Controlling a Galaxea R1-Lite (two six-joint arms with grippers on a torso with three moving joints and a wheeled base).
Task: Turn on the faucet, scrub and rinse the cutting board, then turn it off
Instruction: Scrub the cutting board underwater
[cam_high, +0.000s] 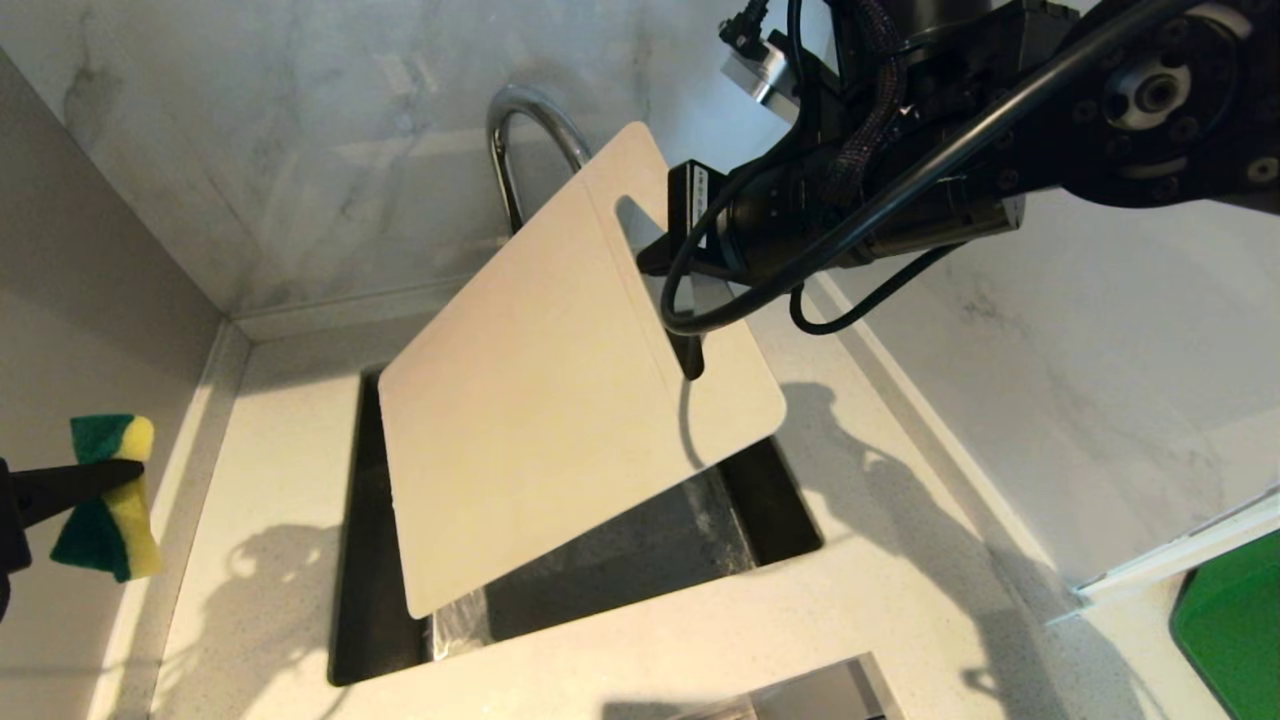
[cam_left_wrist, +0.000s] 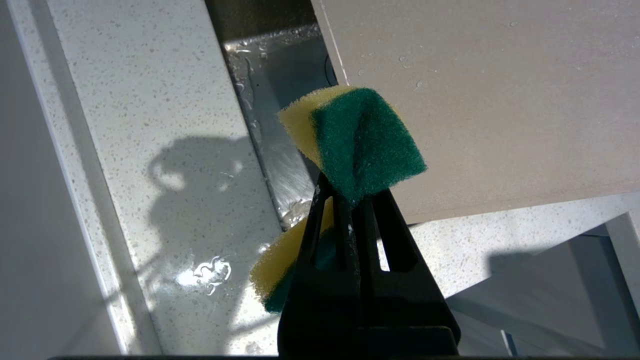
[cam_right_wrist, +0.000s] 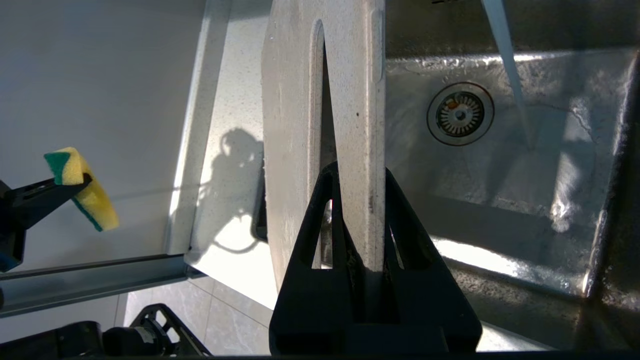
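Observation:
The pale beige cutting board (cam_high: 540, 400) hangs tilted above the sink. My right gripper (cam_high: 688, 350) is shut on its strip beside the handle slot. In the right wrist view the board (cam_right_wrist: 295, 125) runs away from that gripper (cam_right_wrist: 357, 175), which clamps the strip. The chrome faucet (cam_high: 520, 130) arches behind the board's far end, its base hidden. My left gripper (cam_high: 125, 475) is at the far left, apart from the board, shut on a yellow and green sponge (cam_high: 110, 500). The sponge (cam_left_wrist: 360, 140) bulges out past that gripper (cam_left_wrist: 347, 195) in the left wrist view, near the board's edge (cam_left_wrist: 500, 100).
The dark sink (cam_high: 770, 500) lies under the board, wet, with a round drain (cam_right_wrist: 460, 114). A thin stream of water (cam_right_wrist: 507, 70) falls into it. Speckled white counter (cam_high: 260, 500) surrounds the sink, with marble walls behind and on the right and a plain grey wall on the left. A green slab (cam_high: 1230, 620) lies at the lower right.

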